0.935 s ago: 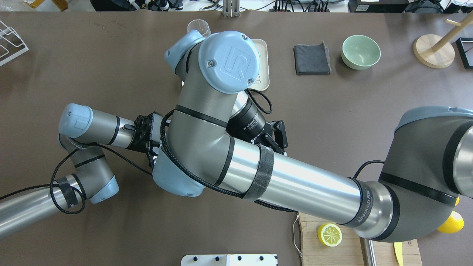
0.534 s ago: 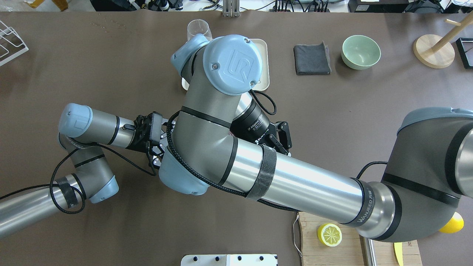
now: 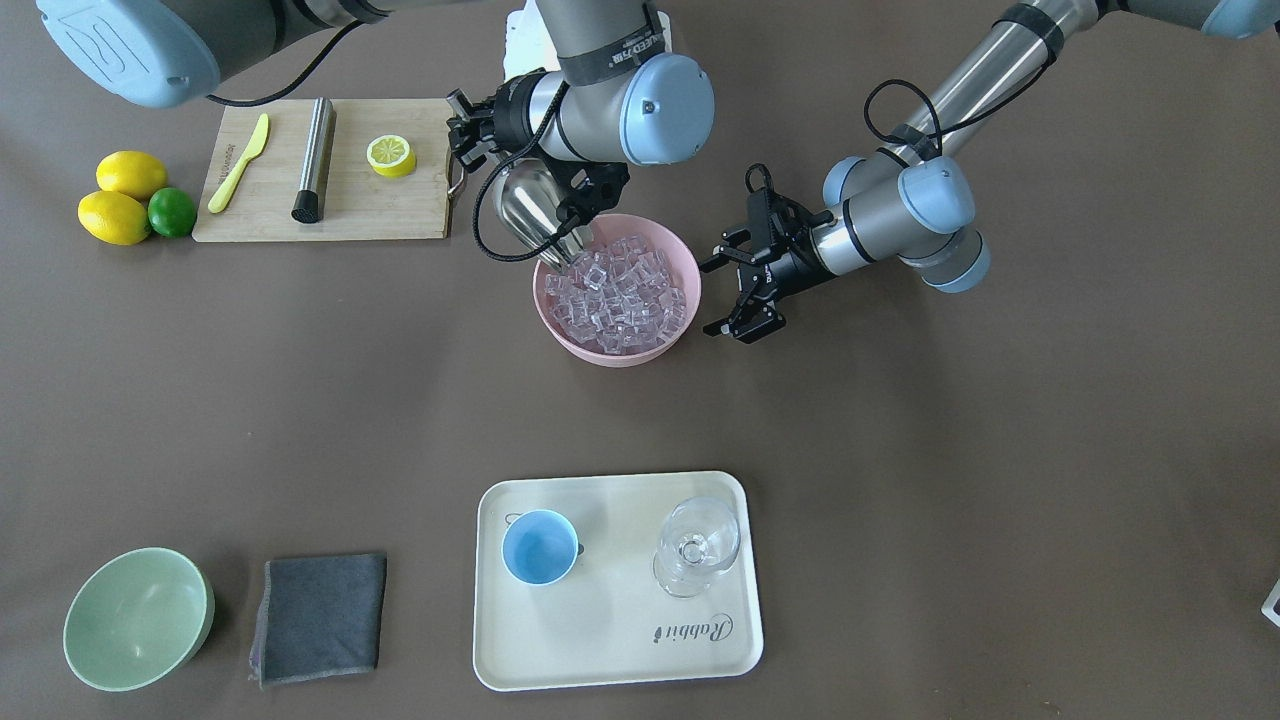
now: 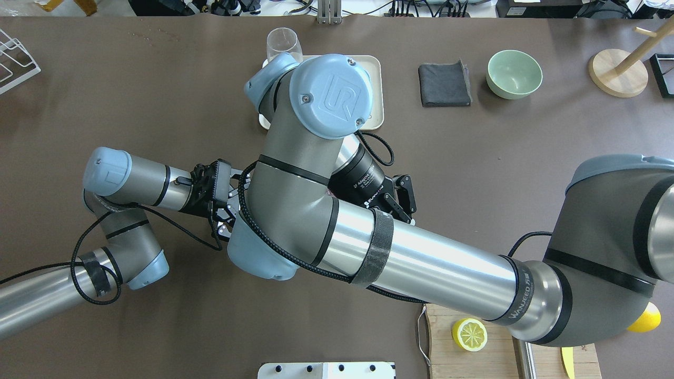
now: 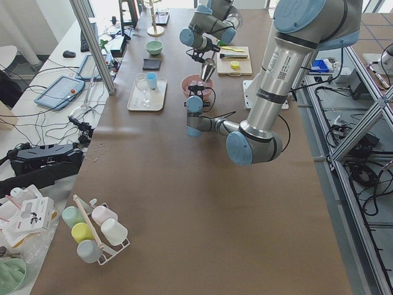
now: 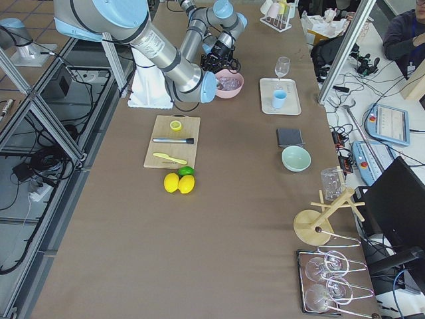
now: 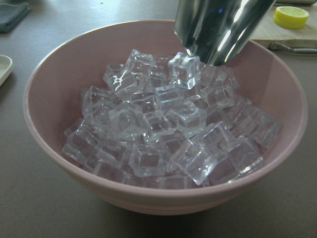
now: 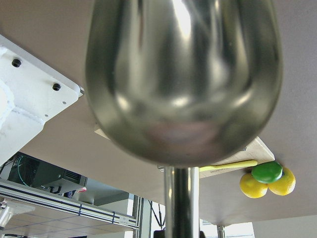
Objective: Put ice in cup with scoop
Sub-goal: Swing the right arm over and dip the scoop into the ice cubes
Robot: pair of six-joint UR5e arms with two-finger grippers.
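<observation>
The pink bowl (image 3: 617,353) sits in the middle of the table and is heaped with ice (image 3: 622,295). The cubes are small and glass-clear with soft edges, and they catch white glints against the pink wall. From close up, the pile rises highest in the middle of the bowl.

The scoop (image 3: 530,215) hangs tilted over the bowl's rim on the robot's side, with its lip down among the top cubes. It is mirror-bright steel with a rounded trough, and a thin straight handle runs up out of it. The right gripper (image 3: 463,133), above the bowl on that same side, is clamped on the handle.

The left gripper (image 3: 726,298) is low at the bowl's flank with its jaws spread and nothing between them. It is just beside the rim, though I can't tell whether it touches.

The cup (image 3: 540,547) is well apart from the bowl, toward the operators' side. It is small and light blue with a round rim, and stands upright on a cream tray (image 3: 610,645) beside a clear stemmed glass (image 3: 697,547).
</observation>
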